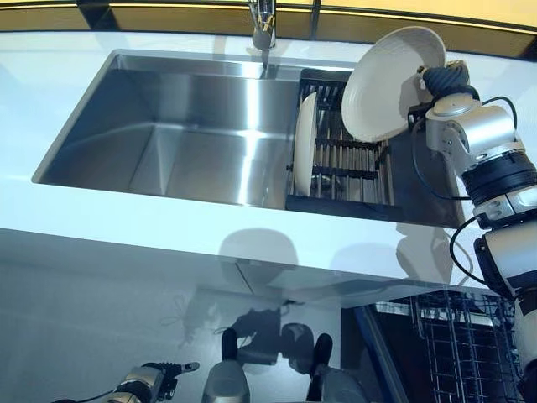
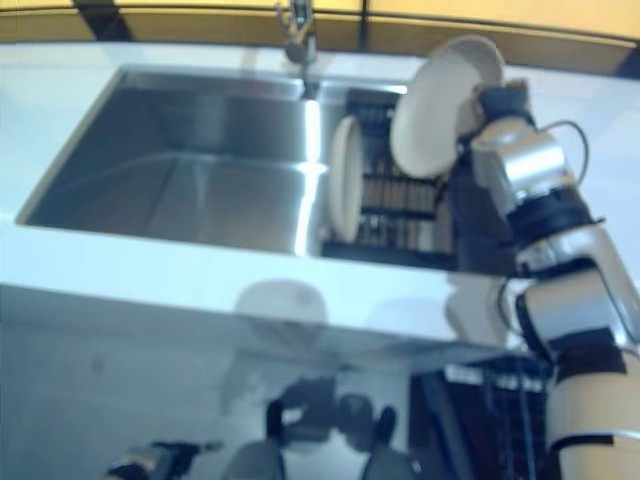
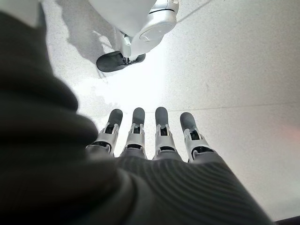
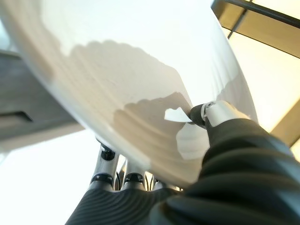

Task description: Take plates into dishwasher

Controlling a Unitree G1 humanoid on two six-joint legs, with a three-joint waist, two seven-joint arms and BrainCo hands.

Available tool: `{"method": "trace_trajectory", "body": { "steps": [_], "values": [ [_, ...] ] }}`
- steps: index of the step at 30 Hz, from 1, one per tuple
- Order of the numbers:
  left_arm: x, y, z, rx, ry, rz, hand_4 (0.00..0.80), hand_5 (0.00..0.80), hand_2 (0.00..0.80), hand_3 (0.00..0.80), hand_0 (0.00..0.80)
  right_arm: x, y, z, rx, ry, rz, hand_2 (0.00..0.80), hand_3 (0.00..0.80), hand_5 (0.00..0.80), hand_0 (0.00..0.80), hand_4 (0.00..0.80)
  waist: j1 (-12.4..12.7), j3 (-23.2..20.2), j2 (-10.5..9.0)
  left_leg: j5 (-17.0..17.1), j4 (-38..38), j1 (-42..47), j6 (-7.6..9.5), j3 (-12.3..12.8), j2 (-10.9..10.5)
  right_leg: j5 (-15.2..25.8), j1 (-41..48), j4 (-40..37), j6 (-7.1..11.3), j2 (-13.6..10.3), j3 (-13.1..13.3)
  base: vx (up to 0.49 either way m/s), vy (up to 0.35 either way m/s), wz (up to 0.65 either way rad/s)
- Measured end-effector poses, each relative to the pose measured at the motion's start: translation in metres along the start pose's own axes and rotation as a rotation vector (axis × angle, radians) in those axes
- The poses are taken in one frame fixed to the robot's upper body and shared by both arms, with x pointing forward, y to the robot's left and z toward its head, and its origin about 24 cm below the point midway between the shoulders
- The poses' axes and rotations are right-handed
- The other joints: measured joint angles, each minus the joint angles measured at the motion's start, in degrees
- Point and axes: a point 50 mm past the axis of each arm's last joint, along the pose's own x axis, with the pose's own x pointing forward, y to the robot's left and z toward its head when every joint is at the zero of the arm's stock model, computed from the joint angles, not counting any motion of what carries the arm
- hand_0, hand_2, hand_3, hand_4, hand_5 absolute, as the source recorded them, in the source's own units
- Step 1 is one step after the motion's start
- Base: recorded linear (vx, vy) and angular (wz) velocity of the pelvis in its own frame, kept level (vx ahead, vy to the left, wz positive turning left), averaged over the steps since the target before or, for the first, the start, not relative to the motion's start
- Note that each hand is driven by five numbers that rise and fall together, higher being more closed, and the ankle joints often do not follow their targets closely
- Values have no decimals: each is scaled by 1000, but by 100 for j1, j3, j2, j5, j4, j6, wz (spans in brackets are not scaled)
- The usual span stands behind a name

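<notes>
Left eye view: right hand (image 1: 443, 84) clamped on the rim of a white plate (image 1: 388, 82), lifted clear above the rack (image 1: 348, 159) in the sink (image 1: 168, 134); second plate (image 1: 304, 151) standing on edge in that rack, below and beside the hand. Likely stiff, glazed, slick, breakable; best held at the rim. White table (image 1: 126, 235) around, dishwasher basket (image 1: 453, 353) well below the hand. Right wrist view: thumb (image 4: 211, 112) across the face, fingers (image 4: 107, 154) behind. Left wrist view: left hand (image 3: 150, 131) straight-fingered, empty, over the floor (image 3: 234, 70).

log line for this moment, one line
right hand: shut on plate, lifted above rack | second plate: upright in rack | left hand: open, idle
</notes>
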Motion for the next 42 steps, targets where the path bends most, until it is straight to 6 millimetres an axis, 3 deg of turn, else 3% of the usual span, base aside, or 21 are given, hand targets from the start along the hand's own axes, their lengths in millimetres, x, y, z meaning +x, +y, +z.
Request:
{"method": "trace_trajectory", "body": {
  "steps": [7, 17, 24, 31, 35, 42],
  "values": [
    [1, 1, -12, 40, 11, 14, 0, 0, 0, 0, 0, 4, -21, 8, -80, -64, -46, 800, 800, 800, 800, 800, -21, -447, -231, -1, -3, 44, 0, 58, -1, -1, 10, -1, 0, -2, 40, 36, -50, -3],
    [4, -1, -39, 103, 41, 16, 0, 0, 0, 0, 0, 8, -69, 17, -231, -120, -137, 800, 800, 800, 800, 800, -238, -1198, -404, -100, -13, 390, 0, 491, 47, 11, 74, -25, 4, 34, 379, 42, -64, -20],
    [4, 0, -41, 165, 22, 18, 0, 0, 0, 0, 0, 10, -99, 17, -327, -130, -199, 800, 800, 800, 800, 800, -494, -1485, -385, -133, -34, 523, -39, 807, 107, 83, -16, -26, -33, 114, 660, 17, -46, -25],
    [4, -2, -37, 232, -6, 9, 0, 0, 0, 0, 0, 9, -157, 7, -448, -84, -311, 800, 800, 800, 800, 800, -784, -1559, -309, -156, -37, 607, -58, 973, 125, 98, -39, -27, -28, 155, 850, 1, -24, -13],
    [4, -3, -40, 237, -15, -1, 0, 0, 0, 0, 0, 5, -177, 6, -500, -87, -334, 800, 800, 800, 800, 800, -952, -1661, -267, -178, -32, 613, -60, 1124, 122, 127, -134, -26, -30, 181, 1015, -2, -4, -18],
    [4, -1, -40, 279, -35, 7, 0, 0, 0, 0, 0, 0, -207, -16, -576, -40, -345, 800, 800, 800, 800, 800, -1134, -1676, -267, -206, -39, 690, -76, 1297, 133, 137, -172, -26, -21, 218, 1187, -18, -9, -13]
  ]
}}
